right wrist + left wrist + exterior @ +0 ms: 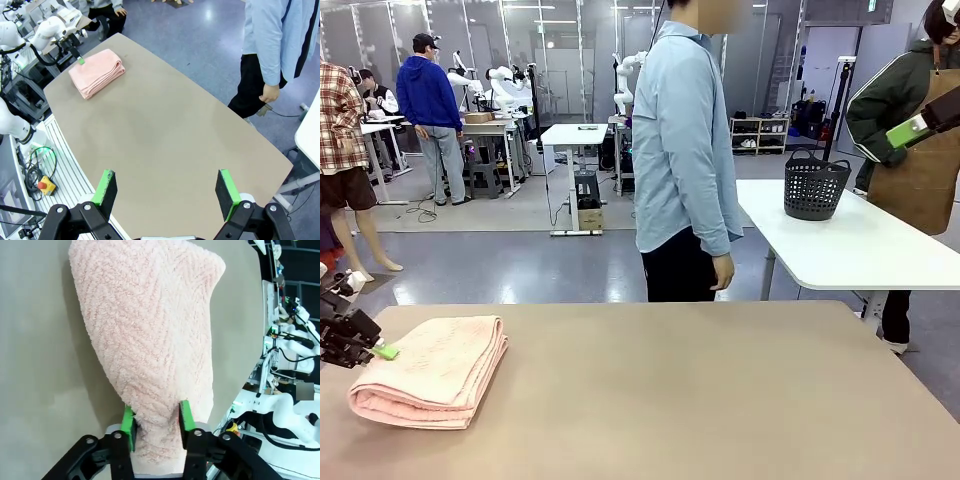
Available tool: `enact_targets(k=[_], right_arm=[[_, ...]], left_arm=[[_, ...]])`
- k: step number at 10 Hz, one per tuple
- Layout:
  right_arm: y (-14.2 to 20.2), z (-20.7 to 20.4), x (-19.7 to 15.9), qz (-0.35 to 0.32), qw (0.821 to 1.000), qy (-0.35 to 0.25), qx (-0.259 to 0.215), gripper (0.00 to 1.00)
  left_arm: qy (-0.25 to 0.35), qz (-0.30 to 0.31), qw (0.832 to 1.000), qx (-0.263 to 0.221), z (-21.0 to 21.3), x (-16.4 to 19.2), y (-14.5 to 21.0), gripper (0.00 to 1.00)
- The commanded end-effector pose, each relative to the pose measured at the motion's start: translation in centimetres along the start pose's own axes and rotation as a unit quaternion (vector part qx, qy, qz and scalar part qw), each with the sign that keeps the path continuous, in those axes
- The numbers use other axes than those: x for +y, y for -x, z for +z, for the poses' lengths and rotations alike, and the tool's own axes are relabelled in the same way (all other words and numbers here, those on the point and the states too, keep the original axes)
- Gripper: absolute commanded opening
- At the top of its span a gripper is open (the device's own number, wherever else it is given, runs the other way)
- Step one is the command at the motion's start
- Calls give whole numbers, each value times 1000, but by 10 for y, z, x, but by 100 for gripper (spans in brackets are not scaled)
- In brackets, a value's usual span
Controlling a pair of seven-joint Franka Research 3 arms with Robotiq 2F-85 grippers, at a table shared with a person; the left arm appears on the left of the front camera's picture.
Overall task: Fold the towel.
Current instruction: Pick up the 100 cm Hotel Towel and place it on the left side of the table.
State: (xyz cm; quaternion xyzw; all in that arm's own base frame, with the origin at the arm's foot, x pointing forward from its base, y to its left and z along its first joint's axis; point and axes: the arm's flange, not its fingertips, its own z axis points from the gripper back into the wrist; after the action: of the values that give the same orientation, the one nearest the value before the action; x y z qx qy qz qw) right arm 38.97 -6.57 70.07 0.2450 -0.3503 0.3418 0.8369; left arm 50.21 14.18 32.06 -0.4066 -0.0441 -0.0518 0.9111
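The pale pink towel [435,365] lies folded into a thick stack at the left end of the table [700,400]. My left gripper [380,350] is at the towel's left edge. In the left wrist view its green pads [129,427] sit on either side of the towel's [150,340] near edge and press the cloth between them. My left gripper [157,422] is shut on that edge. My right gripper [166,187] hangs high above the table's right side, jaws wide open with nothing between them. From there the towel [96,72] and the left gripper [80,60] show far off.
A person [685,150] in a light blue shirt stands at the table's far edge, arms down. Behind, a white table [860,250] carries a black basket [815,185], with another person beside it. The brown tabletop right of the towel is bare.
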Motion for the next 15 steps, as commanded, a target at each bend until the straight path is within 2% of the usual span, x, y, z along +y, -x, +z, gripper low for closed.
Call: enact_targets(k=[1,3,4,5,7,8,9,10,11,15], right_arm=[[-1,0,1,2,1000,3,2,100],[-1,0,1,2,1000,3,2,100],[-1,0,1,2,1000,3,2,100],[-1,0,1,2,1000,3,2,100],[-1,0,1,2,1000,3,2,100],[-1,0,1,2,1000,3,2,100],[-1,0,1,2,1000,3,2,100],[-1,0,1,2,1000,3,2,100],[-1,0,1,2,1000,3,2,100],[-1,0,1,2,1000,3,2,100]], left_arm=[[-30,11,1000,-1,1,-8,3,100],[-32,15,999,-13,4,-9,3,100],[-39,19,999,-13,5,-8,4,92],[-52,24,998,-18,5,-7,7,100],[-85,30,996,-30,3,-7,16,100],[-82,35,996,-26,5,-14,25,100],[-97,25,994,-53,10,-21,30,100],[-78,15,995,-59,15,-30,38,100],[-71,26,996,-38,10,-5,19,100],[-71,26,996,-38,10,-5,19,100]])
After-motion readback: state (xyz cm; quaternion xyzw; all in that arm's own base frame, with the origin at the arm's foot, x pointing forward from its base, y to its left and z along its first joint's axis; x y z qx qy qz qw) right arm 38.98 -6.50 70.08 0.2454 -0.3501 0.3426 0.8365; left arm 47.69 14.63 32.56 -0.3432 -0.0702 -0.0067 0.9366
